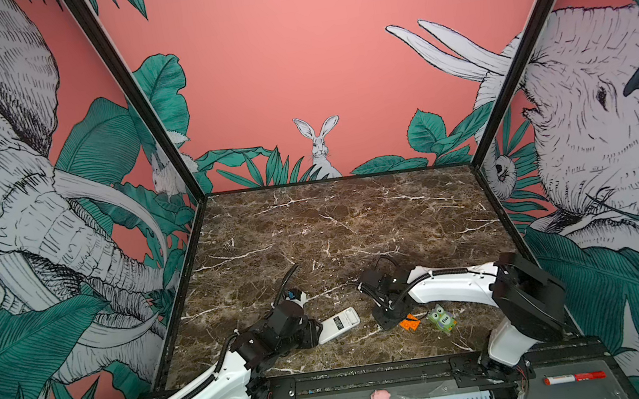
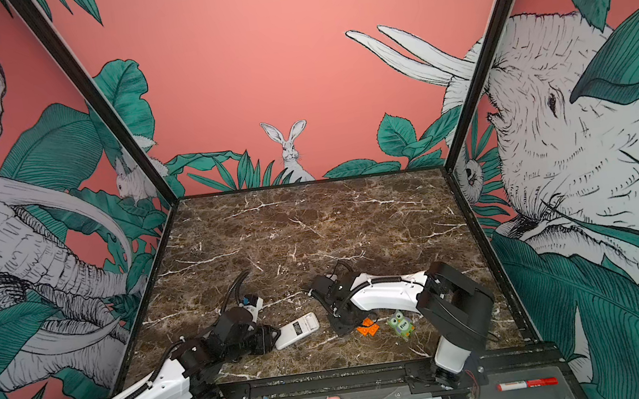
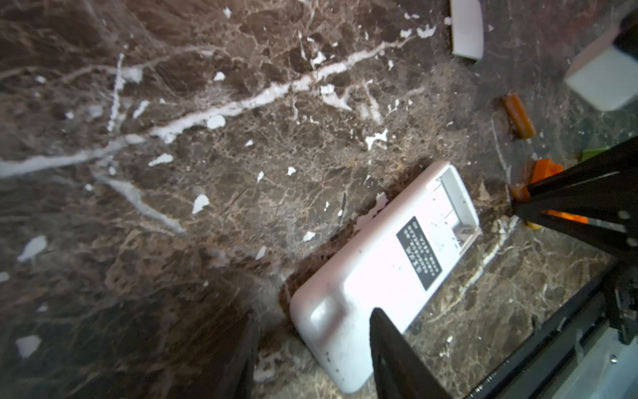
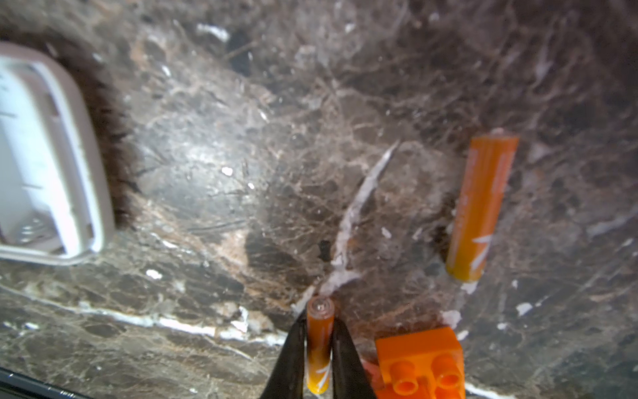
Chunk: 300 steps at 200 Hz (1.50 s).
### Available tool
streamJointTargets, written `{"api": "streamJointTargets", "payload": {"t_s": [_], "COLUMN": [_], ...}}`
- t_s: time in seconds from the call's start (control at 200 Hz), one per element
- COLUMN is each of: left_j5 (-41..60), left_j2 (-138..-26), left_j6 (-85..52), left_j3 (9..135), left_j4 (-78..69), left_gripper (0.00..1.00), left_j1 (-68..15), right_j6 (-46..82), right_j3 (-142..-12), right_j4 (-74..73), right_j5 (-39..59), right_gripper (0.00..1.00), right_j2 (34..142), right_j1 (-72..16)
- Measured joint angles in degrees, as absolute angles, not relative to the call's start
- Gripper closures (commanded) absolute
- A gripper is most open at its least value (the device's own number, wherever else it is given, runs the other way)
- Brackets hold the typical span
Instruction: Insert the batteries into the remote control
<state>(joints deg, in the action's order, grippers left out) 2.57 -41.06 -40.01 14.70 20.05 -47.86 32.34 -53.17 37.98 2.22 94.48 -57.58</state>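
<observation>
— How is the scene arranged, from the largest thing down?
— Only the near part of the marble table (image 1: 334, 228) is used. The remote control (image 1: 338, 324) is laid there with its back and label up, between the two arms. Its battery compartment (image 3: 452, 203) is seen uncovered and empty, turned toward the right arm, presumably so that it can be filled from that side.
— And the left arm?
— It is stretched low over the table, with the wrist nearly level. The left gripper (image 1: 315, 332) is set at the remote's closed end, jaws partly spread to either side of it, probably to steady the case. Whether the case is actually pinched cannot be told.
— The right arm?
— It is reached across from the right with the forearm level and the wrist bent steeply down. The right gripper (image 4: 319, 319) is clenched on the held battery (image 4: 318, 359), which is pinched by its sides just beside the orange brick (image 4: 421, 362) and near the owl toy (image 1: 442, 318).
— What is left?
— The second battery (image 4: 481, 207) is lying loose on the table, apart from the remote. Neither cell is judged to be loaded yet.
</observation>
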Motion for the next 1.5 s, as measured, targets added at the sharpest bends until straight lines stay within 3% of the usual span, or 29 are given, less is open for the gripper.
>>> {"api": "streamJointTargets", "payload": {"t_s": [0.75, 1.2, 1.5], "left_j5": [3.3, 2.1, 1.3], "left_j2": [-48.0, -50.7, -49.6], "left_j6": [-46.3, -48.8, -49.1], "left_j3": [16.8, 16.9, 16.3], "left_j4": [22.8, 18.5, 17.7], "left_gripper": [0.58, 0.72, 0.74], "left_j1": [-54.0, -54.3, -54.3], "right_j6": [31.4, 30.5, 29.7], "right_j3": [-52.9, -48.0, -48.1], "right_j4": [37.6, 33.6, 32.8], "right_j5": [2.4, 2.3, 2.4], "right_gripper": [0.99, 1.00, 1.00], "right_j2": [94.3, 88.6, 89.2], "right_j1": [-57.4, -57.3, -57.3]}}
